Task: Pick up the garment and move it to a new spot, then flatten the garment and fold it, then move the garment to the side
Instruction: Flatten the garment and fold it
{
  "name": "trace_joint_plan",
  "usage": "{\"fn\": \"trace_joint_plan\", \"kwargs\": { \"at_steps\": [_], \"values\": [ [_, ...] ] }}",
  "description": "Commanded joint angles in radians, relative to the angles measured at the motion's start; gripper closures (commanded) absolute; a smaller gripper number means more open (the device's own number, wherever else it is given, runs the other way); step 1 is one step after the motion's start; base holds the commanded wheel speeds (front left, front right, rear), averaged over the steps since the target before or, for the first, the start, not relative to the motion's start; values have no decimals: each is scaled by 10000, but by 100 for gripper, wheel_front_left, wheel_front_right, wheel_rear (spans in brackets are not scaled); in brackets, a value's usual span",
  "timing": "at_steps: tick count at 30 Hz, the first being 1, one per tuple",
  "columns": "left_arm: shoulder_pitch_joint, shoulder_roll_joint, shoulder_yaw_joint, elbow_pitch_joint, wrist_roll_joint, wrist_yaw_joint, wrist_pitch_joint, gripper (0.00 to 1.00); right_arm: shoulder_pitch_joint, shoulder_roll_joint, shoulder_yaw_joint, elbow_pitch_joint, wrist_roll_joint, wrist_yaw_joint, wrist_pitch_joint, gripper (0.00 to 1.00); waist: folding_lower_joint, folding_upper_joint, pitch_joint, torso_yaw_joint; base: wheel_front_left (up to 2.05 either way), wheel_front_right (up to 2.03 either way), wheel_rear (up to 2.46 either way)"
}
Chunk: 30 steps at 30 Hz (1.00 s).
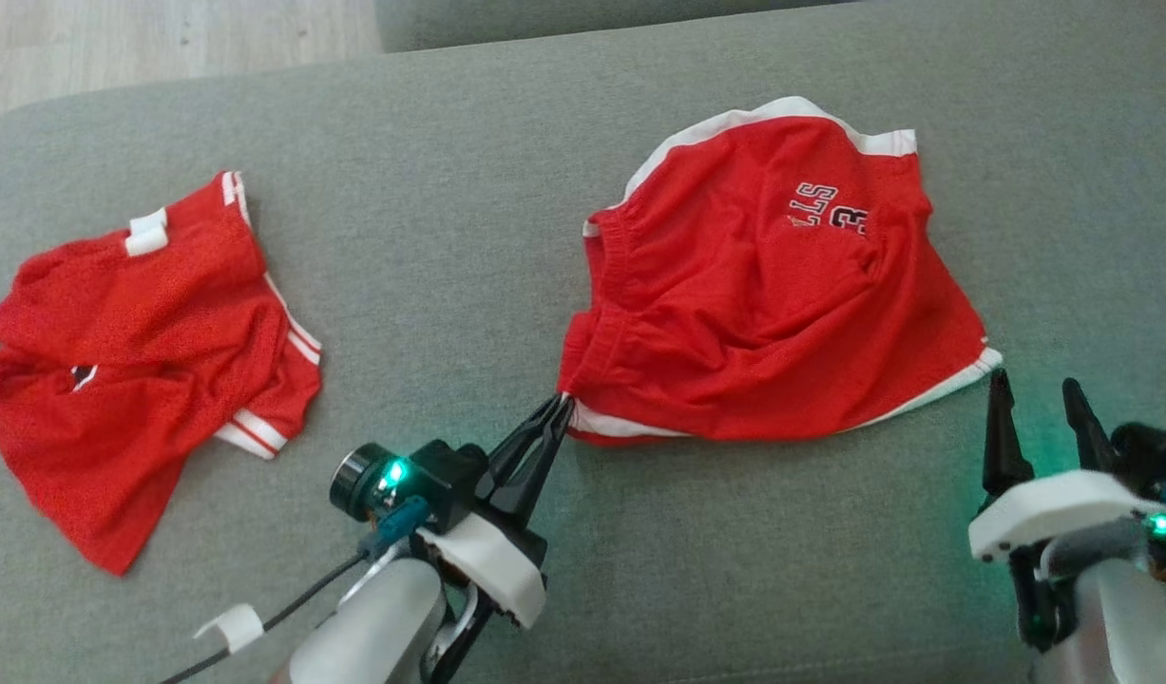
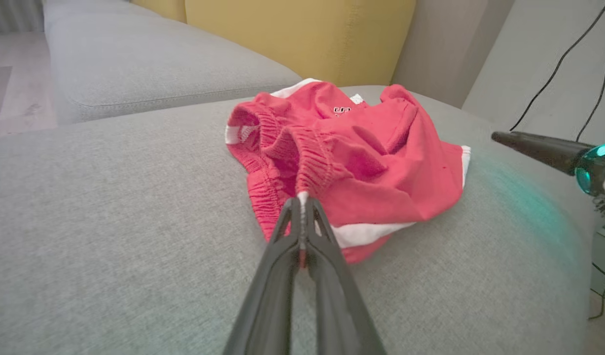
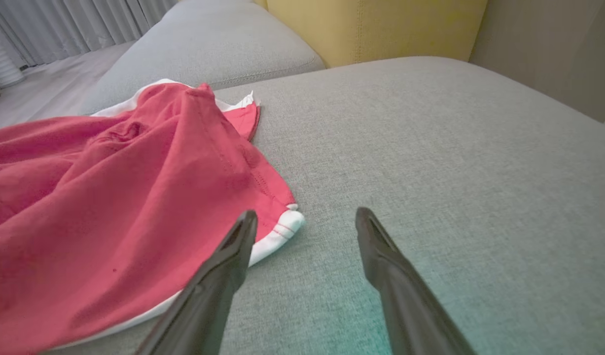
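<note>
At the near edge of the grey sofa cushion [image 1: 697, 570], the left end effector [image 1: 561, 407] is pinched closed on the waistband corner of the red shorts [image 1: 773, 294]. The right end effector [image 1: 1036, 391] stands open just beside their white hem corner. The shorts lie rumpled, long axis crosswise between the two. Farther left lies what seems a red jersey [image 1: 136, 351].

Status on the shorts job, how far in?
Done: nothing yet; the red shorts lie rumpled and unfolded on the grey cushion. In hand: left gripper is shut on their waistband corner; right gripper is open beside the white hem corner. Left: lift, relocate, flatten, fold, set aside.
</note>
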Motion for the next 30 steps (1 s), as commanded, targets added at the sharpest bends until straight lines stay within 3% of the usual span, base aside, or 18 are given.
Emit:
{"fn": "trace_joint_plan", "kwargs": {
  "at_steps": [1, 8, 16, 17, 18, 19, 23, 30],
  "values": [
    [-270, 97, 385, -362, -53, 46, -161, 100, -424, -64, 105, -77, -17, -7, 162, 0, 0, 0, 3, 53, 0, 0, 0],
    [-230, 36, 353, -610, 34, 54, -241, 100, -1216, -64, -274, 1069, -431, -7, 968, 0, 0, 0, 99, 219, 0, 0, 0],
    [-254, 15, 300, -772, 111, 6, -278, 100, -1924, -64, -268, 2156, -1139, -7, 1077, 0, 0, 0, 298, 368, 0, 0, 0],
    [-254, 16, 292, -766, 112, -3, -279, 100, -1966, -64, -221, 2249, -1210, -7, 1072, 13, 0, 0, 305, 380, 0, 0, 0],
    [-253, 18, 282, -753, 112, -11, -281, 100, -2001, -64, -176, 2332, -1262, -7, 1045, 51, 0, 0, 304, 390, 0, 0, 0],
    [-251, 20, 273, -738, 109, -20, -282, 100, -2028, -64, -143, 2402, -1326, -7, 1006, 100, 0, 0, 297, 397, 0, 0, 0],
    [-203, 39, 283, -622, 59, -36, -287, 100, -2057, -64, -57, 2507, -1297, -7, 660, 100, 0, 0, 120, 382, 0, 0, 0],
    [-89, 113, 602, -666, -158, 41, -295, 100, -1821, -64, 349, 1732, -226, -7, 244, 100, 0, 0, -453, 117, 0, 0, 0]
  ]
}}
